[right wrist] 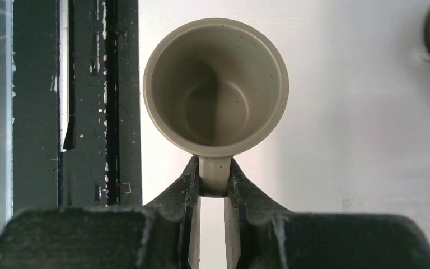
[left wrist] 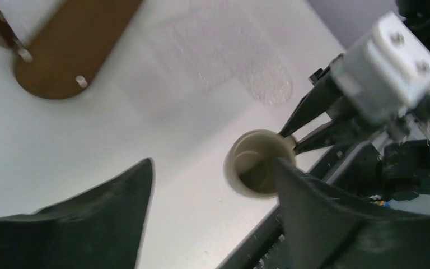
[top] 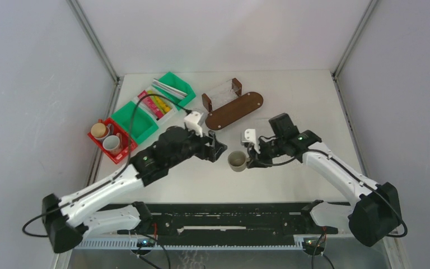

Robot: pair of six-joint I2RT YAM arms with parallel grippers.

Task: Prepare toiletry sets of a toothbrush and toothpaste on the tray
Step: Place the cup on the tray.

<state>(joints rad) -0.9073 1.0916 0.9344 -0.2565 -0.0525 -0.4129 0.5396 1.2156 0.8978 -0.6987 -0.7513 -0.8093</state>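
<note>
Right fingers [right wrist: 189,182]: closed on the mug [right wrist: 215,84] by its handle [right wrist: 213,175], one on each flank, close to where the handle meets the wall.
Left fingers [left wrist: 313,213]: spread wide, holding nothing. One tip overlaps the mug's rim in its own view, but is clear of it.
Mug place: upright and empty held above the bench [top: 201,182], on the arms' side of the tray [top: 235,110] and apart from it.
Tray: brown oval, nothing visible on it.
Handling: probably glazed ceramic, so stiff, slick, fairly heavy for its size and likely to chip if knocked. The handle is a sound hold but sits off to one side of the weight, so I judge the mug may tilt while lifted. It wants a low carry and a soft landing.
Other stock: cups [top: 112,144], tubes [top: 157,105] and brushes [top: 171,89] in bins [top: 140,128] left of the tray.
Hard to see: a clear piece [top: 222,92] with brown ends behind the tray, perhaps a stand. The mug's base is hidden. The brushes are too small to count.
</note>
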